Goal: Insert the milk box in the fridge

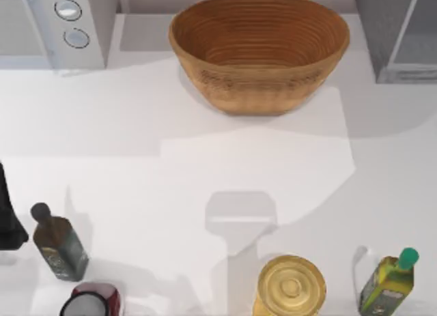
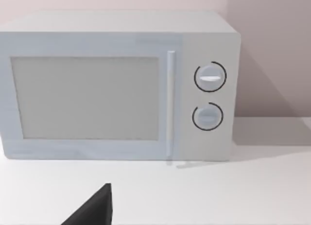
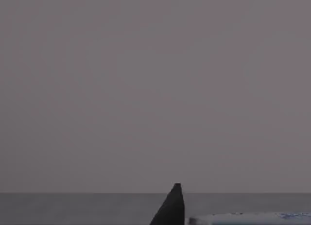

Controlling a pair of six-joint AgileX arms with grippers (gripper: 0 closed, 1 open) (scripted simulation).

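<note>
The fridge (image 1: 379, 31) stands at the table's back right corner, dark grey with a pale panel (image 1: 418, 33). A dark part of my right gripper (image 3: 171, 206) rises before a plain grey surface in the right wrist view. Beside it lies a pale strip with a blue fleck (image 3: 243, 218); I cannot tell whether this is the milk box. My left arm (image 1: 8, 210) is parked at the table's left edge. Its gripper (image 2: 92, 210) points toward the white appliance.
A white appliance with two round dials (image 1: 68, 26) (image 2: 116, 86) sits back left, a wicker basket (image 1: 259, 50) back centre. Along the front stand a dark bottle (image 1: 60, 246), a red can (image 1: 92, 301), a yellow jar (image 1: 291, 286) and a green-capped yellow bottle (image 1: 389, 280).
</note>
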